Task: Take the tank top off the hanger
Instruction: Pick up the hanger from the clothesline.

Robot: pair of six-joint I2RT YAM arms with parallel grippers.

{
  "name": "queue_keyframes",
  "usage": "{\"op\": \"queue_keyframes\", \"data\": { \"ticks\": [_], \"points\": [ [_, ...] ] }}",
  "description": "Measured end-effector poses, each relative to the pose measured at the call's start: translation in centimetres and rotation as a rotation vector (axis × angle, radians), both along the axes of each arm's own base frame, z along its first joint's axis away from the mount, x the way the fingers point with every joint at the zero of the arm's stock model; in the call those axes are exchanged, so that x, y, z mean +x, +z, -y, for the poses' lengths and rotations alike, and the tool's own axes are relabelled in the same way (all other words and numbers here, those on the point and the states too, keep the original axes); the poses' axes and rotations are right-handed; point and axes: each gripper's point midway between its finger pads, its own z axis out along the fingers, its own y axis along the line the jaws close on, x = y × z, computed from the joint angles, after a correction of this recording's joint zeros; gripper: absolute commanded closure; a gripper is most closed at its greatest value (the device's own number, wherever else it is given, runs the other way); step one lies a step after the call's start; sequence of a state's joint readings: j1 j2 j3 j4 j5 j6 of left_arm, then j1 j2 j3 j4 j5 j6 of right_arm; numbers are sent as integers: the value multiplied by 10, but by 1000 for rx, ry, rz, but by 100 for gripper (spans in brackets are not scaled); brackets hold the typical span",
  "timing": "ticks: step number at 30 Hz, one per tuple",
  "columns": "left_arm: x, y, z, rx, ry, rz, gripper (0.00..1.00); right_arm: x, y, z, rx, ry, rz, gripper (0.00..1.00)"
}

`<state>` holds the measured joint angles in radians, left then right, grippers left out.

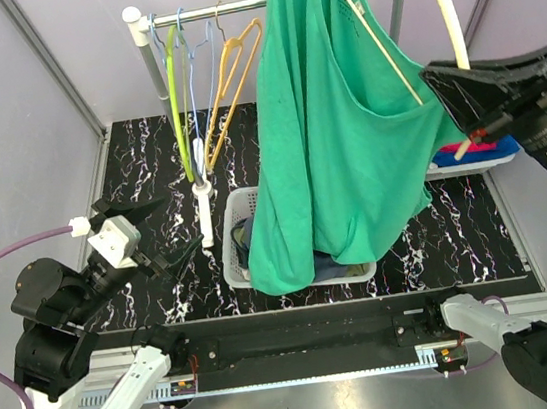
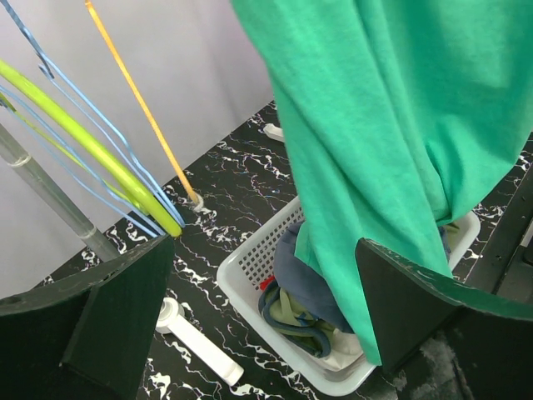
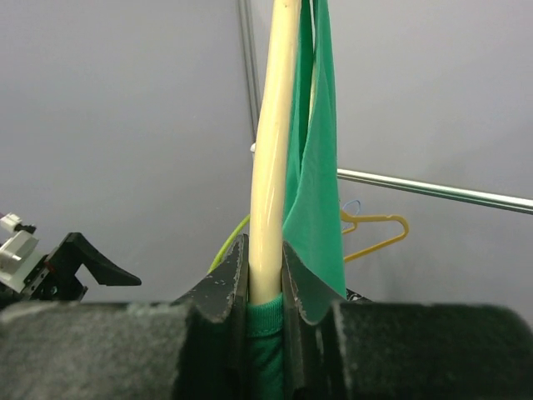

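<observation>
Here, right tool [image 3: 265,275] clamps the hanger [image 3: 268,167] bearing the tank top [image 1: 338,156]; left tool [image 2: 265,250] gapes wide.

Top view: high behind the robot, looking down and forward across desk [image 1: 136,152] to rail [image 1: 228,9] | Left wrist: low, near, facing basket [image 2: 250,275] and tank top [image 2: 400,125] | Right wrist: very close, aimed up along hanger [image 3: 268,167] | Shared: tank top in all; rail in top and right wrist

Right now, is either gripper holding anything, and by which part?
The right gripper pinches the cream hanger by its thick curved arm, with the green tank top draped alongside. The left gripper is open and empty.
</observation>
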<state>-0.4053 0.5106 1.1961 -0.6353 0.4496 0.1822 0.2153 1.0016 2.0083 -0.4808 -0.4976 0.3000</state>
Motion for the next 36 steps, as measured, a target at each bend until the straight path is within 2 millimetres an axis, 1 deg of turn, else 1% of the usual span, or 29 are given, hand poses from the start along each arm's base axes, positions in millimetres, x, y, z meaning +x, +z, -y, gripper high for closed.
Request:
{"op": "queue_keyframes", "data": {
  "ticks": [4,6,10,14,17,19,21,24,29,36],
  "points": [
    [0,0,0,0,0,0,2,26,-1,-2,5,-22,-32,100],
    [0,0,0,0,0,1,2,35,2,-3,6,-25,-37,100],
    [0,0,0,0,0,0,2,44,9,-6,8,-21,-34,100],
    [0,0,0,0,0,0,2,45,9,-7,7,-13,-37,100],
    [0,0,0,0,0,1,2,38,6,-10,3,14,-36,100],
    [-1,0,0,0,0,2,2,30,-1,-14,-6,50,-40,100],
    [-2,0,-1,-1,0,4,2,24,-13,-18,-19,85,-54,100],
    [-2,0,-1,-1,-1,4,2,13,-39,-25,-48,152,-92,100],
    [-4,-1,0,1,-13,1,2,-6,-95,-34,-104,246,-181,100],
    [-6,3,1,1,-23,1,2,-19,-158,-41,-170,322,-309,100]
  ]
}}
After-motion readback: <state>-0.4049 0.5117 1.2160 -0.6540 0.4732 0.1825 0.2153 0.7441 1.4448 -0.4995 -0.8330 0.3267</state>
